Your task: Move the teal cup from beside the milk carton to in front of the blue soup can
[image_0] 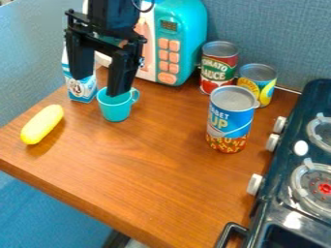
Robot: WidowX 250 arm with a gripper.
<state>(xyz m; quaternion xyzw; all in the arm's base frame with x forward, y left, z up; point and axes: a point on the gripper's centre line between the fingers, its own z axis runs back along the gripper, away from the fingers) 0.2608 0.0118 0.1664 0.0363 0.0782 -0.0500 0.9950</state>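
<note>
"Well, how do the gripper's [99,86] fingers stand?"

"Spread apart. From here, one tip overlaps the rim of the cup [116,108]; contact, I cannot tell."

"And the cup?"

"Upright on the table [139,167], near the carton [81,90], handle toward the cans [218,67]. For any lowering, I'd advise: align first, descend straight, keep both tips off rim and carton."

"Farther out?"

"Yellow toy [42,124] on one side, soup can [231,119] on the other; both well apart."

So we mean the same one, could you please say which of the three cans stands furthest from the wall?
The blue can with the orange base; the red can and the yellow can both stand behind it.
</note>
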